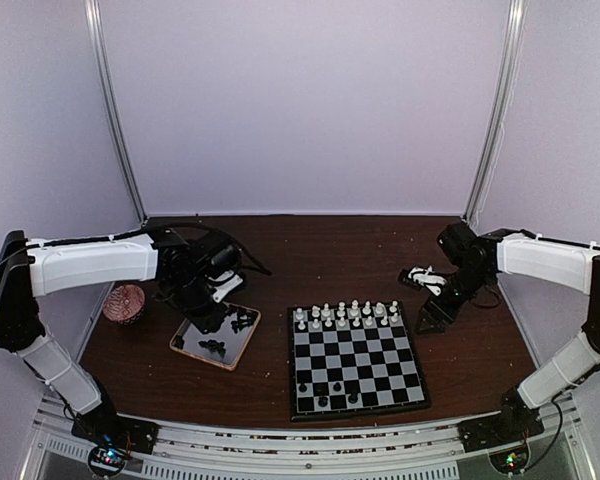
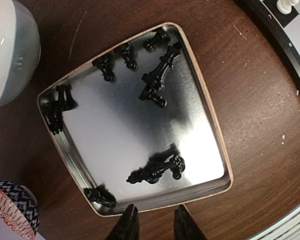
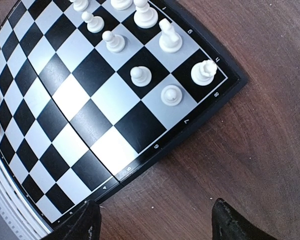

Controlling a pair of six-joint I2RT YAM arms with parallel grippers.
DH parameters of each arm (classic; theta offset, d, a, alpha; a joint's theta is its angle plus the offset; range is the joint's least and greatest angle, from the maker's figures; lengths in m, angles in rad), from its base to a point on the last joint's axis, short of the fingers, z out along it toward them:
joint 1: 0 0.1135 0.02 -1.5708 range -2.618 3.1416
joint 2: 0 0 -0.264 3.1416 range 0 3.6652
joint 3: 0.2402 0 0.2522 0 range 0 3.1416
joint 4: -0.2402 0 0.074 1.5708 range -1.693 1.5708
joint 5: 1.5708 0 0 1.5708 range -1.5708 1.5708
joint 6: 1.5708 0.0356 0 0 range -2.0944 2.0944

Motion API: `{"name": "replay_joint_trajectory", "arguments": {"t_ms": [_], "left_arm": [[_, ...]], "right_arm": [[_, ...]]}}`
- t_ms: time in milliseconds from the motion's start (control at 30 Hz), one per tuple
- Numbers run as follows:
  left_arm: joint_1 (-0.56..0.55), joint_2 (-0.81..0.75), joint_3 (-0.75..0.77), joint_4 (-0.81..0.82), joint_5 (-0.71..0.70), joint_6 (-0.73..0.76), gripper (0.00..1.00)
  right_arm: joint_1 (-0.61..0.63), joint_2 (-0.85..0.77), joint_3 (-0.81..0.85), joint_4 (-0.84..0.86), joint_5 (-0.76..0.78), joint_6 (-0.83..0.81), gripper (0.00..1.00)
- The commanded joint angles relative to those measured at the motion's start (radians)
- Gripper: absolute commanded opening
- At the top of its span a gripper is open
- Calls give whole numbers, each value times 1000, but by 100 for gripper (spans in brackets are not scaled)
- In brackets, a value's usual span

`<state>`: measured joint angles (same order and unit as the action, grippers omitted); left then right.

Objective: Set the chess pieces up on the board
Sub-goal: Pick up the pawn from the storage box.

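Observation:
The board (image 1: 380, 372) lies at centre right of the table. White chess pieces (image 1: 346, 315) fill its two far rows, and a few black pieces (image 1: 325, 392) stand on its near rows. More black pieces (image 2: 157, 170) lie tipped over in a shiny tray (image 2: 125, 135) left of the board. My left gripper (image 2: 155, 221) hovers over the tray, with its jaws slightly apart and empty. My right gripper (image 3: 157, 215) is wide open and empty over bare table beside the board's right edge (image 3: 155, 150), near the white pieces (image 3: 140, 75).
A patterned bowl (image 1: 127, 303) sits left of the tray (image 1: 242, 345); it also shows in the left wrist view (image 2: 12, 207). A pale rounded object (image 2: 10, 50) stands beyond the tray. Enclosure walls ring the table.

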<state>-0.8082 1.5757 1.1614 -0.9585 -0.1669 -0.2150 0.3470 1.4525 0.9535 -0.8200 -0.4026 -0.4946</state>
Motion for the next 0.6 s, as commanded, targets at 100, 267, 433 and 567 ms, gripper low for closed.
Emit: {"name": "replay_joint_trajectory", "arguments": {"t_ms": [100, 267, 433, 567], "left_arm": [[33, 65, -21, 139, 166, -53, 26], [38, 128, -4, 135, 154, -58, 27], [40, 146, -8, 107, 137, -63, 30], [40, 135, -31, 108, 136, -77, 32]], "right_arm": [[6, 41, 31, -7, 11, -16, 76], [7, 45, 30, -10, 11, -19, 76], [6, 49, 32, -11, 9, -21, 76], [7, 51, 32, -12, 8, -22, 76]]}}
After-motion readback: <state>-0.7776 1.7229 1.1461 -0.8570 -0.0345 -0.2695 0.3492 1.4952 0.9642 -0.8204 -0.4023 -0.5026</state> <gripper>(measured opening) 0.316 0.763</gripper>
